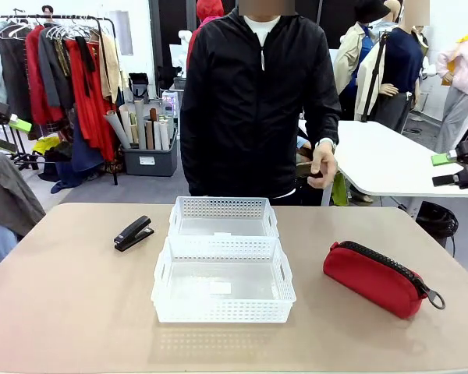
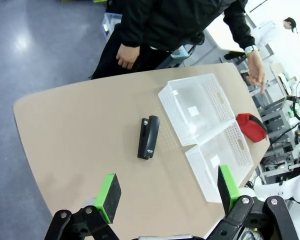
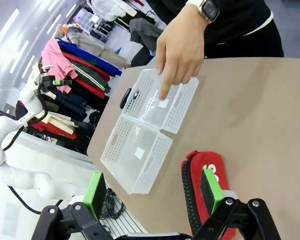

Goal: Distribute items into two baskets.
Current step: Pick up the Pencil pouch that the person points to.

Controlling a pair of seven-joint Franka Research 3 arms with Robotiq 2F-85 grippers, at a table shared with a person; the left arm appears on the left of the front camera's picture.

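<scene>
The near basket [image 1: 218,310] and far basket [image 1: 222,207] sat empty. The stapler [image 1: 132,233] lay left, the pouch [image 1: 374,276] right. The left gripper [image 2: 168,192] and right gripper [image 3: 152,191] were spread wide.

Clothes rack [image 1: 58,78], grey bin [image 1: 150,162], bkgd

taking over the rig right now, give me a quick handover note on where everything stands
Left tool: open, empty, held up off the table on its left side.
Right tool: open, empty, held up near the red pouch.
Stapler: lying on the table, left of the baskets.
Red pouch: lying on the table, right of the near basket.
Near basket and far basket: touching, mid-table, no item in either.
Done: nothing placed yet.
Left: both items; probably one into each basket.
</scene>
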